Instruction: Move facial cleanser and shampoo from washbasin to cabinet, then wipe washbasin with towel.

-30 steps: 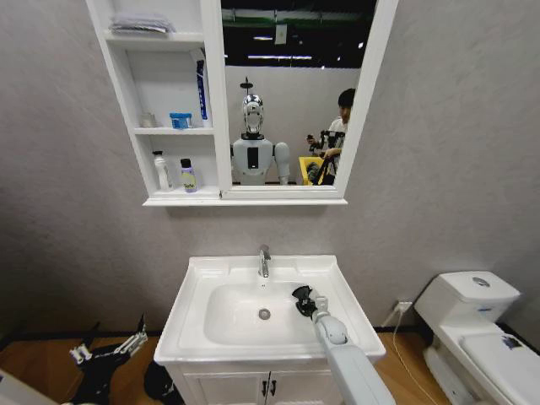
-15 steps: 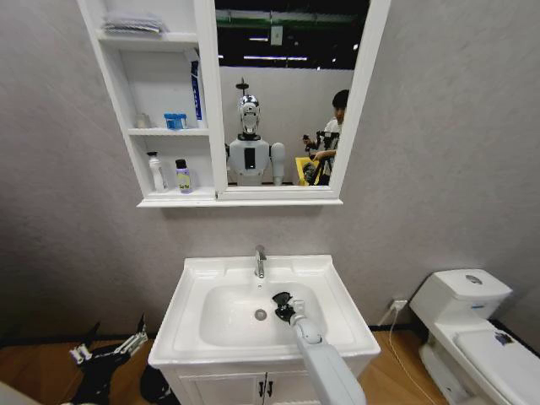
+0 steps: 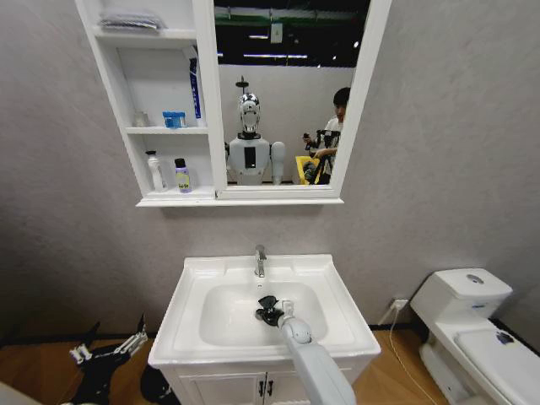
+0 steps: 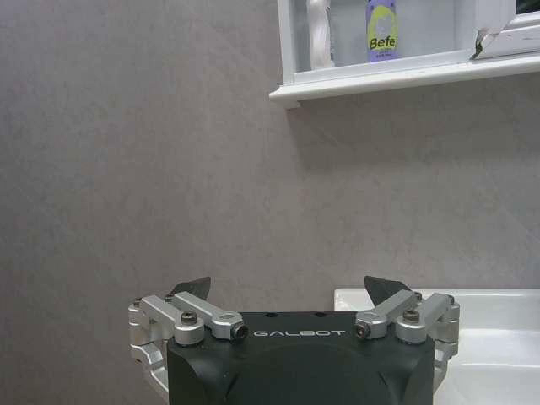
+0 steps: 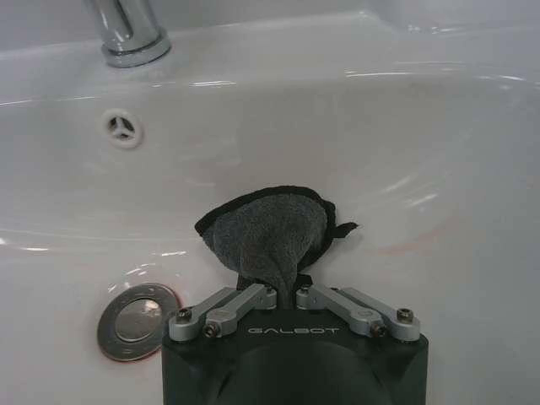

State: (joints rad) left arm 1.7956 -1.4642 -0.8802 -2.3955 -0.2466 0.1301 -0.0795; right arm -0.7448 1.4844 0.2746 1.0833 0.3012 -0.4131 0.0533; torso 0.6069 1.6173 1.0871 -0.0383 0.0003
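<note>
The right gripper (image 5: 288,291) pinches the fuzzy dark grey towel (image 5: 270,238) inside the glossy white ceramic washbasin (image 3: 337,314), beside its round metal drain (image 5: 135,320). The left gripper (image 4: 288,295) hangs low with fingers spread. 2 bottles, slim white (image 3: 154,170) and lilac black-capped (image 3: 181,175), stand on the cabinet (image 3: 173,201)'s bottom shelf.

I see the washbasin (image 3: 187,333) straight ahead below the cabinet (image 3: 118,93), whose shelves sit left of the mirror (image 3: 287,93). The shampoo (image 3: 182,175) stands on the lowest shelf just right of the facial cleanser (image 3: 155,171). My right gripper (image 3: 268,310) is inside the bowl, in front of the tap (image 3: 260,261), its fingers pinching the towel (image 5: 272,238) beside the drain (image 5: 137,321). My left gripper (image 3: 110,348) hangs low to the basin's left. A toilet (image 3: 472,329) stands right.
</note>
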